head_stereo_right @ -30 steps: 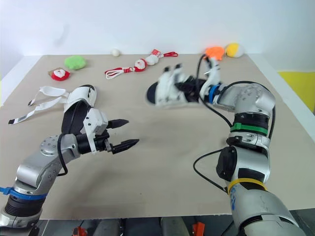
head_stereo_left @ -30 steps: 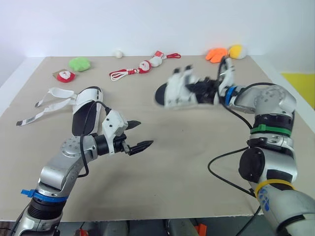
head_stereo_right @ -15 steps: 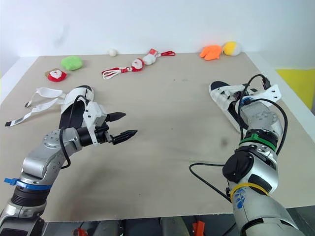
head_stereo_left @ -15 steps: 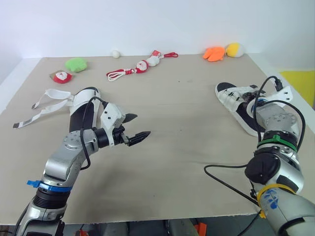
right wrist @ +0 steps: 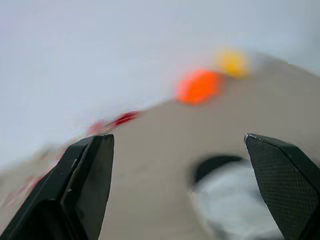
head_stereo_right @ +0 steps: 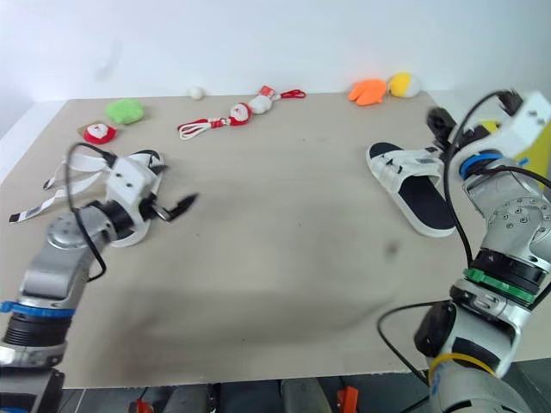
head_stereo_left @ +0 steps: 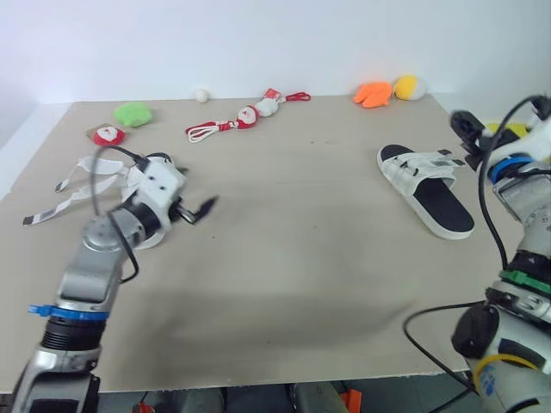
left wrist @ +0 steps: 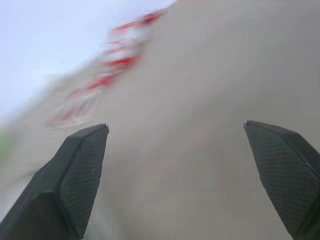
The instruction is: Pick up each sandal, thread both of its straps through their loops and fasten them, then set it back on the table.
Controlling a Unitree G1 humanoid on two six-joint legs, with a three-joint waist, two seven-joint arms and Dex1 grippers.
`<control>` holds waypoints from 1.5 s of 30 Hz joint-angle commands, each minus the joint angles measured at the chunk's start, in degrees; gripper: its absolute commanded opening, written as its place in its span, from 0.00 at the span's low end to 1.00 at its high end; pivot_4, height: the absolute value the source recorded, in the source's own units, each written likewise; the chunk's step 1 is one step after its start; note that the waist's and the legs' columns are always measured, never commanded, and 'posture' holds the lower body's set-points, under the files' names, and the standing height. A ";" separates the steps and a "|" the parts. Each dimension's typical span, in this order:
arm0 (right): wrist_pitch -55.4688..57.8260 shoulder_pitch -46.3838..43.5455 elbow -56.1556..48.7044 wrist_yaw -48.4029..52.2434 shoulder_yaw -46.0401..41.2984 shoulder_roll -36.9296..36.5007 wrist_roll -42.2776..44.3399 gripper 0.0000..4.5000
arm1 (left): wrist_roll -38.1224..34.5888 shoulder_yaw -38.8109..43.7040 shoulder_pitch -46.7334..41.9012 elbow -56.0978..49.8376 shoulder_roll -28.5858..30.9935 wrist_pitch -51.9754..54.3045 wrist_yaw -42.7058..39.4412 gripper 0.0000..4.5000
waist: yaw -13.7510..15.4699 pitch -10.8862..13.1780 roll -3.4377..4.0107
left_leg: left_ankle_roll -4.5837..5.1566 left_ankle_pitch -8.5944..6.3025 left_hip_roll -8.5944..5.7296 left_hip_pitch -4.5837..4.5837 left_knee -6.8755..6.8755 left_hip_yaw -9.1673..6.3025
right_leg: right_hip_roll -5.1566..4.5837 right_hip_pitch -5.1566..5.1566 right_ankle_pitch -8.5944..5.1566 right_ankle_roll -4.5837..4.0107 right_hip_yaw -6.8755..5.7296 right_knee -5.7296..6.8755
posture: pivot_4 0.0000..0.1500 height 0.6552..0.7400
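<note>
Lying flat near the right edge of the counter (head_stereo_left: 284, 284) is one white sandal (head_stereo_left: 428, 193) with a black footbed, both of its straps drawn across the front half. The right hand (right wrist: 179, 136) hangs in the air just beyond that sandal's far end, apart from it, with its two black fingers spread wide and nothing between them.

The other sandal (head_stereo_right: 142, 159) sits at the left side of the counter, largely covered by the left arm. Its loose white straps (head_stereo_left: 56, 206) trail outward across the counter toward the left edge. The left hand (head_stereo_left: 196, 209) is just beside this sandal on its inner side, low over the counter and pointing toward the middle. Its fingers are apart and empty. Whether the arm touches the sandal cannot be told.

Along the far edge of the counter lie a green plush (head_stereo_left: 134, 112), a small red and white toy (head_stereo_left: 110, 134), a white ball (head_stereo_left: 202, 95), a red and white rope toy (head_stereo_left: 247, 116), an orange toy (head_stereo_left: 375, 93) and a yellow toy (head_stereo_left: 411, 87), the last two touching.
</note>
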 commanded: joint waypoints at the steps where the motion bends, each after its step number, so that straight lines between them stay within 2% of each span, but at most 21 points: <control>1: -7.14 3.87 -10.89 19.98 13.63 -5.69 -2.69 0.99 | 8.85 1.04 -0.90 2.09 4.34 -3.52 6.14 1.00 | 0.03 0.00 0.00 | 0.00 0.00 0.00 -0.01 0.00 -0.02 | 0.00 0.00 0.00 0.01 -0.02 0.01 | 1.00 1.00; 4: -9.12 4.26 -13.43 31.36 19.98 -7.87 -2.02 0.99 | 15.07 -0.37 -1.43 5.28 7.54 -5.20 9.13 1.00 | 0.02 0.01 -0.01 | 0.00 0.00 0.00 -0.01 0.03 -0.02 | -0.01 0.01 0.00 0.03 -0.03 0.01 | 1.00 1.00; 9: -11.16 0.37 -10.44 39.58 25.55 -6.30 -3.67 0.99 | 23.93 -6.26 -4.32 16.12 10.55 -10.15 11.04 1.00 | 0.56 0.01 -0.03 | -0.05 0.03 -0.10 -0.12 0.17 -0.01 | -0.15 0.00 0.06 0.05 -0.05 0.01 | 1.00 1.00; 21: -11.49 -3.36 -8.43 40.41 25.80 -2.14 -5.54 0.99 | 29.15 -14.07 -21.02 44.69 3.13 -20.43 15.94 1.00 | 1.61 0.01 -0.05 | -0.05 0.03 -0.10 -0.21 0.18 -0.12 | -0.11 -0.04 0.13 -0.05 -0.19 0.03 | 1.00 1.00; 25: -11.28 -3.12 -9.02 39.98 25.39 -1.77 -5.90 1.00 | 29.99 -14.92 -22.64 48.25 3.30 -23.89 17.02 0.76 | 1.43 0.01 -0.05 | -0.05 0.03 -0.11 -0.22 0.19 -0.11 | -0.12 -0.04 0.14 -0.06 -0.17 0.05 | 1.00 1.00; 29: -10.92 -2.48 -9.60 39.36 24.66 -1.70 -5.40 1.00 | 30.03 -15.26 -22.67 49.09 3.68 -27.88 17.56 0.33 | 1.40 0.01 -0.05 | -0.05 0.03 -0.09 -0.21 0.16 -0.13 | -0.11 -0.06 0.16 -0.10 -0.19 0.09 | 1.00 1.00; 32: -11.27 -2.44 -8.83 39.63 24.19 -1.82 -5.30 1.00 | 28.29 -14.76 -22.86 48.67 4.25 -35.43 16.29 0.01 | 1.51 0.00 -0.05 | -0.06 0.03 -0.11 -0.21 0.18 -0.14 | -0.14 -0.05 0.16 -0.10 -0.20 0.10 | 1.00 1.00; 39: -10.61 -3.09 -5.17 43.29 23.09 -3.12 -4.13 1.00 | 23.32 -17.49 -24.35 45.05 6.95 -65.80 5.80 0.01 | 1.88 0.02 -0.07 | -0.10 0.05 -0.14 -0.26 0.18 -0.12 | -0.20 -0.05 0.22 -0.20 -0.20 0.07 | 1.00 1.00; 42: -8.86 -3.50 -2.60 45.67 22.24 -4.53 -2.90 1.00 | 19.15 -22.83 -22.93 40.36 8.35 -78.76 -1.41 0.01 | 2.10 0.02 -0.07 | -0.10 0.05 -0.15 -0.26 0.18 -0.12 | -0.20 -0.06 0.24 -0.23 -0.20 0.07 | 1.00 1.00; 45: -9.74 -3.15 -1.38 47.16 22.44 -5.58 -3.96 1.00 | 18.70 -26.25 -22.37 39.45 9.97 -87.90 -4.12 0.01 | 2.17 0.02 -0.07 | -0.10 0.05 -0.16 -0.26 0.17 -0.08 | -0.25 -0.05 0.24 -0.23 -0.17 0.07 | 1.00 1.00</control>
